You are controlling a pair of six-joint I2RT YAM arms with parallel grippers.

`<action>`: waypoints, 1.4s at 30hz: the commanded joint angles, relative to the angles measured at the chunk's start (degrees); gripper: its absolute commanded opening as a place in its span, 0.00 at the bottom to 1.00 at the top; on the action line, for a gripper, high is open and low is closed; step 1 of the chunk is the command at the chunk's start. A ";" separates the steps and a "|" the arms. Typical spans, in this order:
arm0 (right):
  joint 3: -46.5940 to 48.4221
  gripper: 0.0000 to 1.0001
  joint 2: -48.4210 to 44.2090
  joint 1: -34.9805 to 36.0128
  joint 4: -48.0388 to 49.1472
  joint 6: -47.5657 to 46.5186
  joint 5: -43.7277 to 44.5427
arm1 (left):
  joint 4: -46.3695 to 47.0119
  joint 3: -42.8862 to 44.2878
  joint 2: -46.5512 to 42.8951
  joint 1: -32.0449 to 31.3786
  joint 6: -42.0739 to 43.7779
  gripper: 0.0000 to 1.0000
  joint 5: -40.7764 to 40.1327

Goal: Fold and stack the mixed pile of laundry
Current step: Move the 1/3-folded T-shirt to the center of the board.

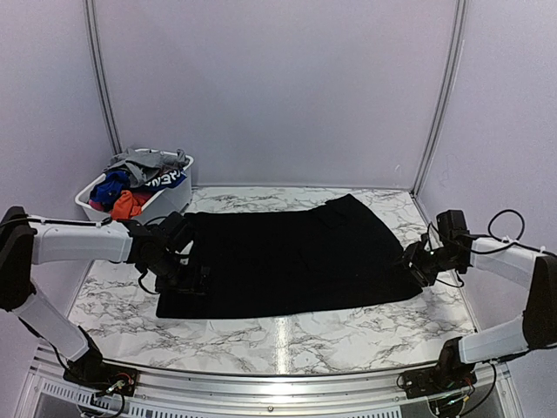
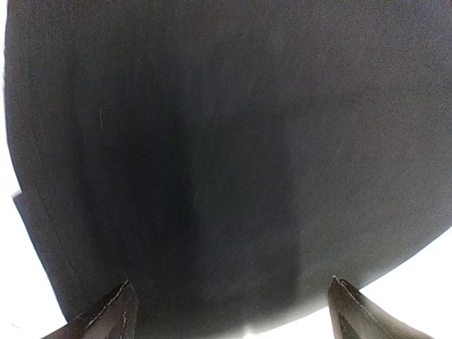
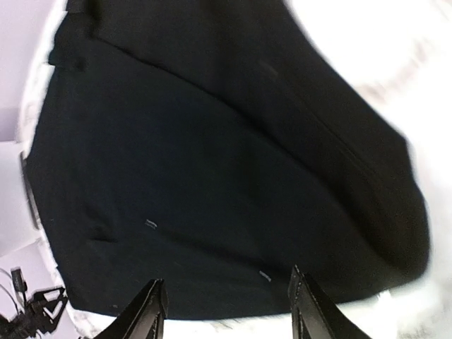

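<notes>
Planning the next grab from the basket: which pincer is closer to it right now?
Left. The left pincer sits at the black garment's left edge, just in front of the white basket. The right pincer is at the garment's right edge, across the table.

Matt black cloth garment (image 1: 296, 257) on glossy marble-look table (image 1: 261, 335)

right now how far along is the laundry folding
Done: the black garment lies spread flat on the table. In hand: the left gripper and right gripper are open at its opposite ends, gripping nothing; no fold is made yet. Left: the grey shirt, blue piece and orange piece sit heaped in the white basket, and no folded stack shows.
</notes>
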 commanded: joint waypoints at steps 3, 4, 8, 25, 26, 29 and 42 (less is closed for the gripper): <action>8.09 0.55 13.89 0.30 9.36 -5.40 -6.07 | -4.59 12.09 9.37 2.59 1.82 0.97 -3.35; 9.01 0.55 16.11 0.58 10.52 -5.79 -6.97 | -4.49 13.13 10.86 2.68 1.76 0.97 -3.81; 11.17 0.55 23.39 0.67 12.87 -5.62 -7.16 | -4.50 15.84 15.64 3.22 1.25 0.96 -4.39; -13.52 0.56 2.76 0.62 -2.22 7.24 1.00 | -2.84 0.42 10.69 0.87 1.25 0.94 1.01; -14.16 0.57 0.77 0.36 -3.83 7.54 1.40 | -2.82 -0.99 9.80 0.02 0.85 0.93 1.40; -13.50 0.59 -1.65 -0.64 -8.96 5.99 2.14 | -2.93 -4.21 7.46 -2.96 -0.95 0.93 3.12; 13.05 0.56 1.13 0.63 -4.38 -9.39 5.94 | -5.30 8.07 3.98 -1.49 1.12 0.97 -0.44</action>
